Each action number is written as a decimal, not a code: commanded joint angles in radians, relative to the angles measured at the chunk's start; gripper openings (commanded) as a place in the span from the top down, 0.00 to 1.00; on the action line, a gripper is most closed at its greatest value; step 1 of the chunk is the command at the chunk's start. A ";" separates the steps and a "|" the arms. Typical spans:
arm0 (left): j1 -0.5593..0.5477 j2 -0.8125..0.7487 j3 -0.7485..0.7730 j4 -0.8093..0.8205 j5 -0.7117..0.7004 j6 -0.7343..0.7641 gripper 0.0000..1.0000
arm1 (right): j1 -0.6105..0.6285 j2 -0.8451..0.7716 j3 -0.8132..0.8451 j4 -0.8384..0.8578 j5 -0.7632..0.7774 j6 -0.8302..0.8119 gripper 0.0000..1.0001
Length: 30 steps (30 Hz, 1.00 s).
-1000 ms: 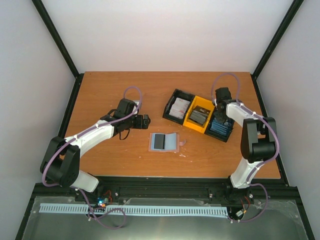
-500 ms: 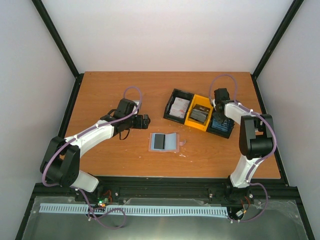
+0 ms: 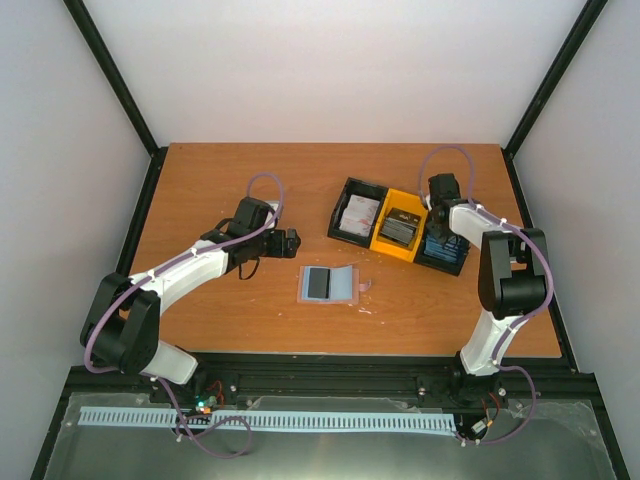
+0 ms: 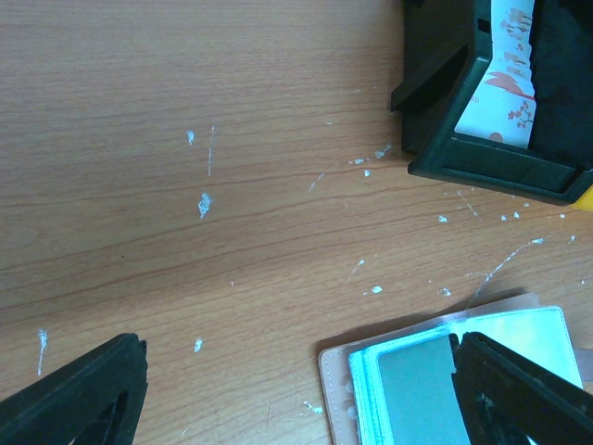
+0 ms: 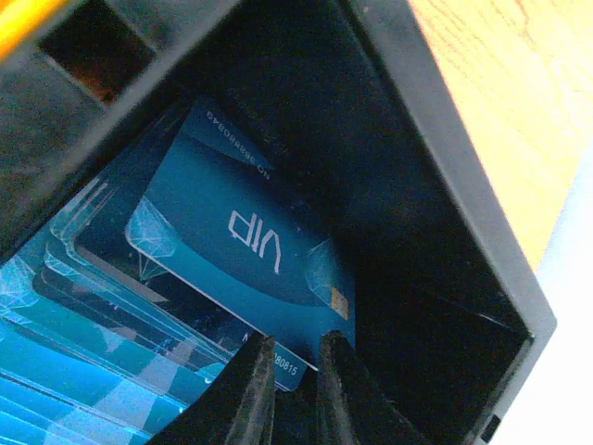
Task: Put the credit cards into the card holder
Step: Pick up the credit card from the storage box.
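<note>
Our left hand [image 3: 290, 241] hangs with fingers wide apart over the bench [image 3: 200, 190], beside the open holder [image 3: 343, 286]. Our right hand [image 5: 295, 360] sits in the black bin [image 5: 445, 213], fingers nearly together at a blue card [image 5: 232, 241]; whether they grip it we cannot tell.

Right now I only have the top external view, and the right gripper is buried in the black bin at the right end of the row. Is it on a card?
Observer: The right wrist view shows the right gripper nearly shut, with a corner of the top blue VIP card between its fingers. I cannot tell whether it is clamped.
Operator: And is the left gripper carrying anything?
Observer: No. In the left wrist view the left gripper is wide open and empty above bare table, with the card holder showing beside one finger.
</note>
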 commanded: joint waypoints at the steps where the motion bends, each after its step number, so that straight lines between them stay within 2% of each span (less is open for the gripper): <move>1: 0.004 -0.001 0.007 0.021 -0.010 0.008 0.09 | 0.001 0.012 0.012 0.055 0.042 -0.030 0.85; 10: 0.004 -0.002 0.001 0.021 -0.014 0.006 0.09 | 0.001 0.023 -0.013 0.139 0.058 -0.075 0.77; 17: 0.004 -0.003 0.000 0.019 -0.018 0.008 0.09 | 0.001 0.059 -0.008 0.144 0.034 -0.082 0.75; 25: 0.004 0.000 0.000 0.020 -0.018 0.006 0.09 | 0.001 0.051 0.005 0.107 -0.006 -0.068 0.64; 30: 0.003 0.001 0.001 0.019 -0.018 0.008 0.09 | 0.001 0.046 0.006 0.109 0.002 -0.062 0.62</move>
